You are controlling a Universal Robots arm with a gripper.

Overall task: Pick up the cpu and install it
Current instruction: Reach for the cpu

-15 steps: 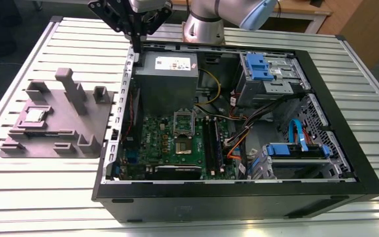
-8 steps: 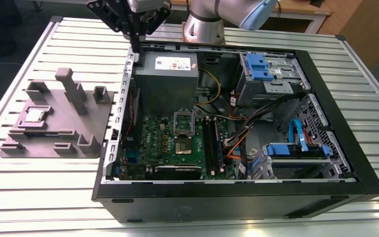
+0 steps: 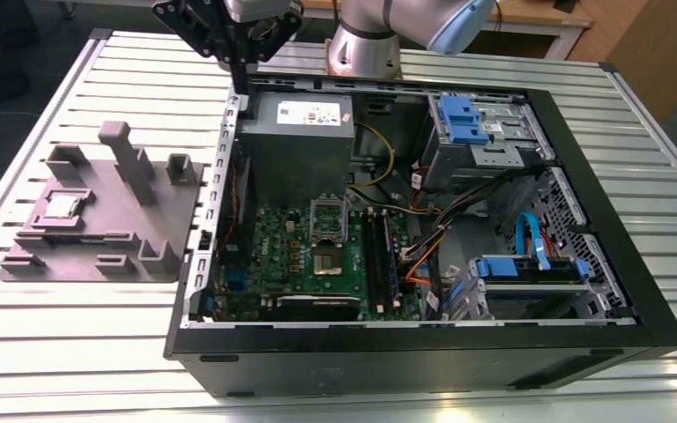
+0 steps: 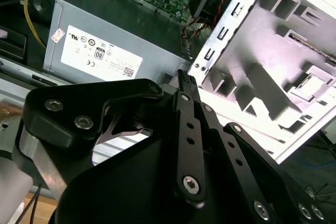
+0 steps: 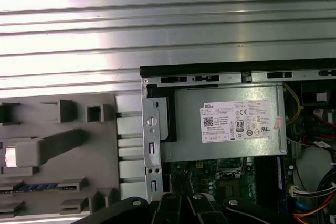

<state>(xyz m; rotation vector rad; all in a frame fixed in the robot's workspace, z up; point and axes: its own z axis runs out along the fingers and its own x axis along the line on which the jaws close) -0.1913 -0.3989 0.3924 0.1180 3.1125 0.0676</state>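
An open black desktop computer case is lying on its side on a ribbed silver metal table. Beside it, on the exterior view's left, a grey moulded plastic fixture tray with upright posts and shallow pockets is sitting on the same table.

The cpu, a small flat square chip with a shiny silver top, is resting in one pocket of that tray, on the side away from the case. In the first wrist view it is showing as a bright square seated in a grey holder. Nothing is touching it.

The black gripper, at the end of a silver and pale-blue robot arm, is hanging over the case's far corner, above the wall nearest the tray. It is well apart from the cpu. Its fingers are pressing together into one narrow tip and are gripping nothing. In the second wrist view the same closed tip is pointing down at the case edge.

Inside the case, a large grey metal power-supply box with a white label is sitting just beside the gripper's tip. Nearer the camera, a green motherboard is carrying a silver rectangular socket frame near its middle. Blue plastic drive brackets are sitting on the exterior view's right.
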